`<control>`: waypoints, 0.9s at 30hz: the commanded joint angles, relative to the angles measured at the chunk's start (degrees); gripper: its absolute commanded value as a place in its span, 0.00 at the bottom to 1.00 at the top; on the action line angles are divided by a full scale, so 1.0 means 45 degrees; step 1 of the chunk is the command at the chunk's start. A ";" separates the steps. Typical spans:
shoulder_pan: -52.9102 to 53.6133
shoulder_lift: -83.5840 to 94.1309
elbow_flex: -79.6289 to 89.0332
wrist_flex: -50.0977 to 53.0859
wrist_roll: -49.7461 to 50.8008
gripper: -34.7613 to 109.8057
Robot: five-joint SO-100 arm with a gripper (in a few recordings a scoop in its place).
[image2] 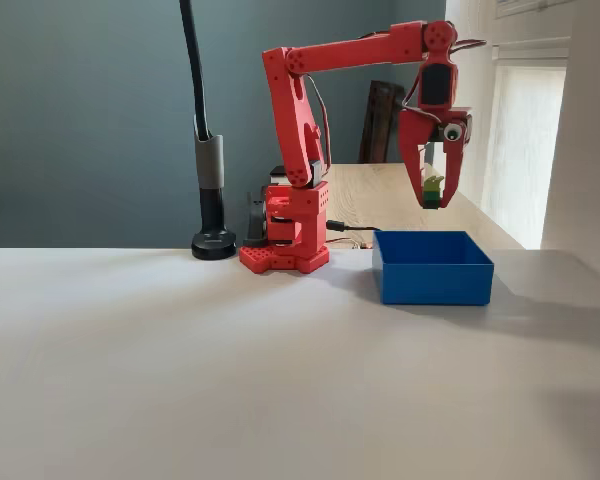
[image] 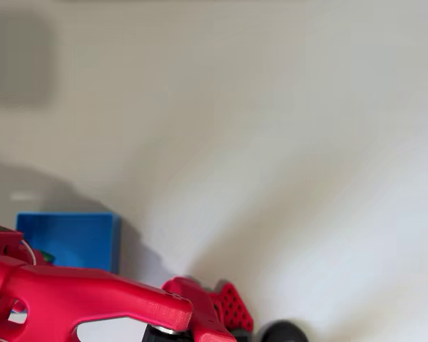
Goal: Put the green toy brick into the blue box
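My gripper (image2: 434, 193) clenched on the green toy brick (image2: 433, 190), hanging above the blue box (image2: 432, 280), seemingly over its middle

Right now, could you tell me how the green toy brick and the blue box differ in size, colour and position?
Size: the green toy brick is tiny, while the blue box is far larger.
Colour: the brick is lime over darker green; the box is plain bright blue.
Position: the brick hangs in the air, clamped in the gripper above the box; the box rests on the table, open side up.
Both look like plastic.
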 commanded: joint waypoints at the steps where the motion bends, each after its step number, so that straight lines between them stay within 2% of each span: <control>1: -0.0137 0.0977 0.0215 0.0254 0.0234 0.24; 15: 0.0195 0.0977 0.2266 -0.2285 -0.0957 0.24; 25: 0.0215 0.0957 0.1973 -0.2461 -0.1445 0.24; 27: 0.0234 0.0957 0.2090 -0.2441 -0.1484 0.30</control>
